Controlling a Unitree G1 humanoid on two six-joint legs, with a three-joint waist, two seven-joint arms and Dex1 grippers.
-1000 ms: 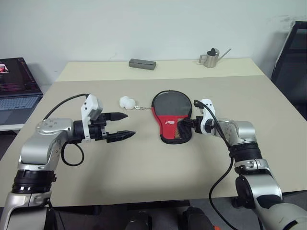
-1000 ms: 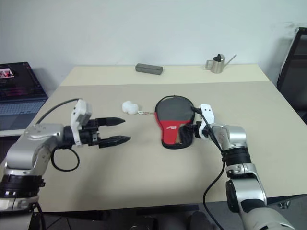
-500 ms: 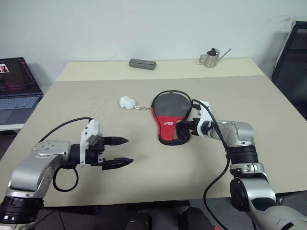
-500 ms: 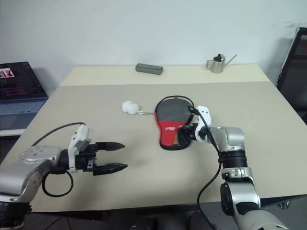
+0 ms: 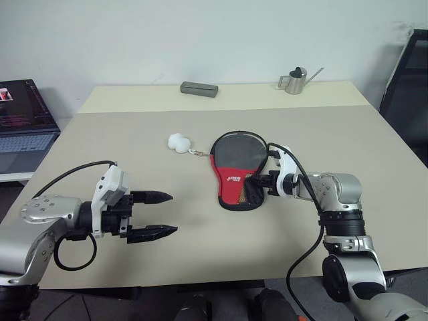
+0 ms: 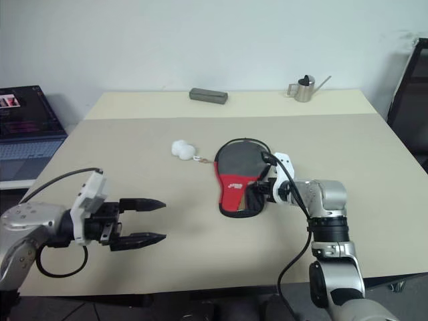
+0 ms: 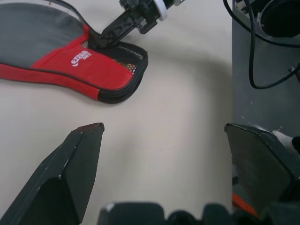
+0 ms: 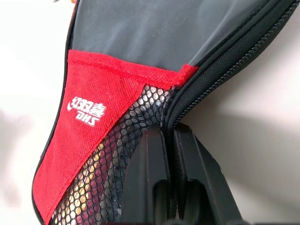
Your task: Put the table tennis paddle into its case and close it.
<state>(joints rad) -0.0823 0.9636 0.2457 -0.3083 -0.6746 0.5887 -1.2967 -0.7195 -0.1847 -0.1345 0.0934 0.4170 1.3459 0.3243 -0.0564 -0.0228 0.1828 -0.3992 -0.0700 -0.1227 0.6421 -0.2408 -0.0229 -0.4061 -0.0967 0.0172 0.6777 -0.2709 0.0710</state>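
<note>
My right hand (image 5: 262, 182) pinched tight on the zip edge of the case (image 5: 235, 168), case lying flat mid-tabletop (image 5: 200, 261), white fluffy charm (image 5: 178, 142) beside it on a short chain, my left hand (image 5: 164, 214) spread wide, hovering well apart

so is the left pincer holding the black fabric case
No, the left pincer hangs open over bare table, apart from the black fabric case.
</note>
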